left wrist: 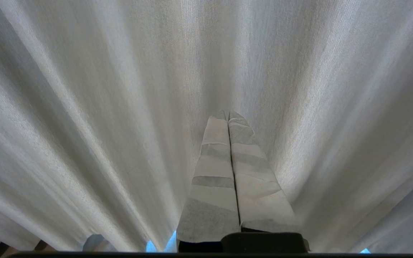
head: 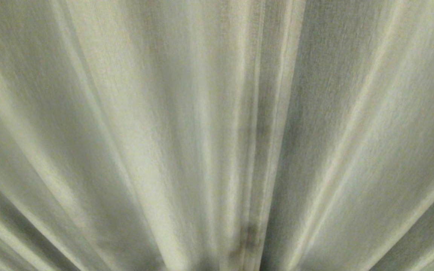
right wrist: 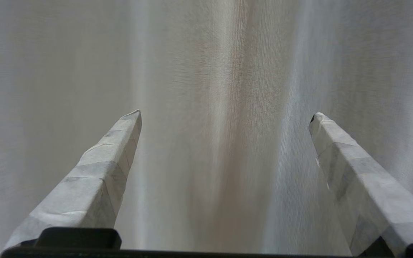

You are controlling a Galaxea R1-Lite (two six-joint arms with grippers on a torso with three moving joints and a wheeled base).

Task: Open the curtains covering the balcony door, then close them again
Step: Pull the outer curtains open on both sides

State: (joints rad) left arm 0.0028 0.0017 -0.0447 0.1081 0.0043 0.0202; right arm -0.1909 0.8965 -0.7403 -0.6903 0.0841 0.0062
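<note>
Head view was filled edge to edge by the curtains, thick pale beige-grey woven drapes hanging in long pleats, so they stood drawn across the balcony door, which showed in no picture. A hemmed seam ran down just right of the middle, probably where the two panels met, though the soft picture left that uncertain.

In the right wrist view the right gripper faced the same fabric with its two tape-wrapped fingers splayed wide and nothing between them; a raised fold lay roughly midway between the tips, and the tips looked near the cloth but I could not tell whether they touched it. The left gripper hung close before another stretch of curtain, its wrapped fingers pressed flat together and holding nothing, apparently parked.

The step in hand seemed to be the first grasp for opening. To do it well, the right gripper should push forward until a good depth of pleat, ideally the hemmed edge, sits between the fingers before clamping, then pull sideways along the rail rather than downward, so the heavy cloth slides instead of slipping out.
</note>
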